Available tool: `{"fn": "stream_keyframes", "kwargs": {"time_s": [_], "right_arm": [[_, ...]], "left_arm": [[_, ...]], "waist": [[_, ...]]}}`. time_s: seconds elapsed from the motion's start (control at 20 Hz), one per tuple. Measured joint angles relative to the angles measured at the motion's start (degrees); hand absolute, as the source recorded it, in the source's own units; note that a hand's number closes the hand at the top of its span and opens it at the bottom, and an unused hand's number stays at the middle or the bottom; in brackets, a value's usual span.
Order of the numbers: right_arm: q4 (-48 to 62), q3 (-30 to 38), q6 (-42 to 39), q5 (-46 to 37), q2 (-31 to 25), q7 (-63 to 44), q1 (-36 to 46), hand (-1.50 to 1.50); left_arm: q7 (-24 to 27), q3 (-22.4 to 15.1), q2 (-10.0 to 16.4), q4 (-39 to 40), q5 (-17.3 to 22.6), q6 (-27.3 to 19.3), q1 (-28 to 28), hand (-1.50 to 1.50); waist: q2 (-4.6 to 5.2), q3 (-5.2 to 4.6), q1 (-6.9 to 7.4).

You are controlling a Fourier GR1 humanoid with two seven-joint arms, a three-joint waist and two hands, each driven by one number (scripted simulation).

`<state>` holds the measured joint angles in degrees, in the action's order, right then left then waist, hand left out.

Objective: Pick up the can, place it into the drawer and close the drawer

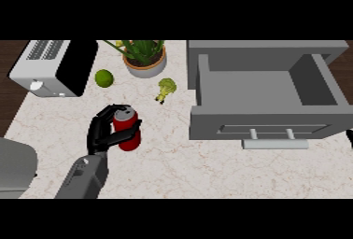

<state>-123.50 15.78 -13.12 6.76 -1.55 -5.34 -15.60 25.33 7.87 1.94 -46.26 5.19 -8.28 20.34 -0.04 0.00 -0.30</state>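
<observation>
A red can (129,138) with a silver top stands on the marble counter at the left of centre. My left hand (103,132) is on the can's left side, fingers curled over its top and thumb across its front. The grey drawer (257,123) is pulled open at the right, about a can's length from the can, and its inside (251,86) holds nothing. Its pale handle bar (276,143) faces me. Only a black sliver of my right hand (350,138) shows at the right edge.
A toaster (52,65) sits at the back left, with a lime (103,78) beside it. A potted plant (144,58) and a broccoli floret (165,88) lie between the can and the drawer's back. A grey rounded shape (15,168) fills the lower left corner.
</observation>
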Motion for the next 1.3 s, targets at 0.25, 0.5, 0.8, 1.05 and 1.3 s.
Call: {"fn": "stream_keyframes", "kwargs": {"time_s": [0.25, 0.5, 0.8, 1.05, 1.3], "right_arm": [[-0.28, 0.53, -0.39, 0.16, 0.11, -0.37, 0.09, -1.50], [-1.81, -0.90, 0.86, -1.01, 0.83, -2.29, 0.68, -1.50], [-2.12, -2.35, 1.72, -1.59, 1.35, 0.21, -2.17, -1.50], [-0.21, -0.11, 0.93, -0.27, 0.16, 0.77, -1.08, -1.50], [-1.88, 0.29, 0.29, 0.70, 0.21, 0.86, -2.63, -1.50]], "left_arm": [[-1.09, -0.16, 1.71, -3.79, 1.53, 3.16, -2.77, 1.50], [-1.04, 1.24, 4.17, -5.73, 3.34, 5.57, -3.85, 1.50], [-4.86, -0.09, 5.03, -13.38, 4.16, 6.97, -4.75, 1.50], [-11.95, -3.38, 4.32, -22.36, 3.24, 5.84, -5.07, 1.50], [-18.15, -7.27, 2.60, -29.86, 0.24, 2.35, -2.64, 1.50]], "waist": [[-0.01, -0.01, 0.12], [0.01, -0.01, 0.13], [-0.04, 0.00, 0.17], [-0.08, 0.02, 0.27], [-0.10, 0.03, 0.11]]}}
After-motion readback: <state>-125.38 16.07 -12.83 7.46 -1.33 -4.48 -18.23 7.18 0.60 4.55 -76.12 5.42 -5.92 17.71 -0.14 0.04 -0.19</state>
